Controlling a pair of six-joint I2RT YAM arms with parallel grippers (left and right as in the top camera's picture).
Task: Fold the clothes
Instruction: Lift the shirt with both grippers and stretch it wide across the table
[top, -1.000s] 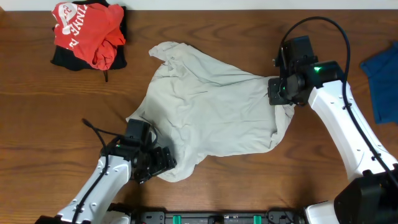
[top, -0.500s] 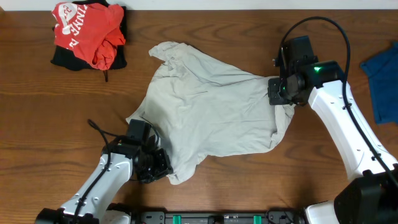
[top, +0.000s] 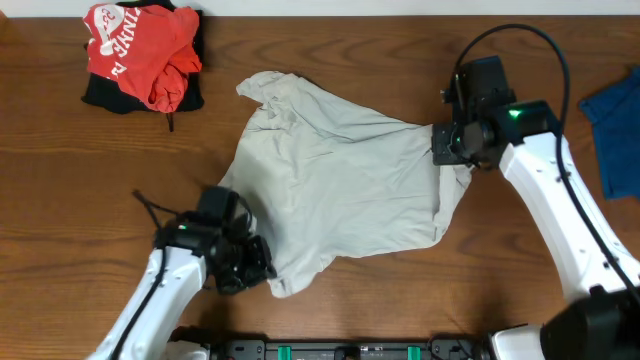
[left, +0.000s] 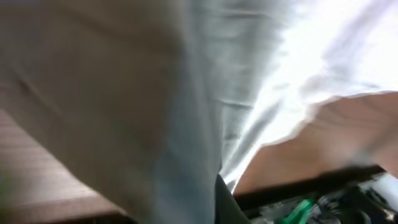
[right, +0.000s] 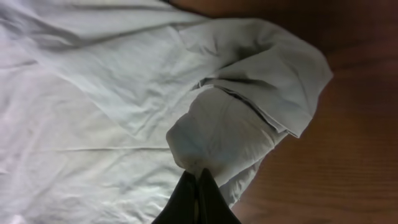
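right claw (right: 198, 179) pinched shut on the grey shirt (top: 340, 180) edge; left claw (top: 248, 268) at the shirt's lower corner, grip hidden by cloth, can't tell.

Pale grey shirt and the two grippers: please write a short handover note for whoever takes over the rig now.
Right gripper: shut on a bunch of the pale grey shirt at its right edge.
Left gripper: at the shirt's lower left hem; cloth covers its camera, so grip unclear.
Shirt lies spread and wrinkled mid-table, no fold made yet. Red garment crumpled at far left, blue cloth at right edge, both untouched.
Left to do: fold all.
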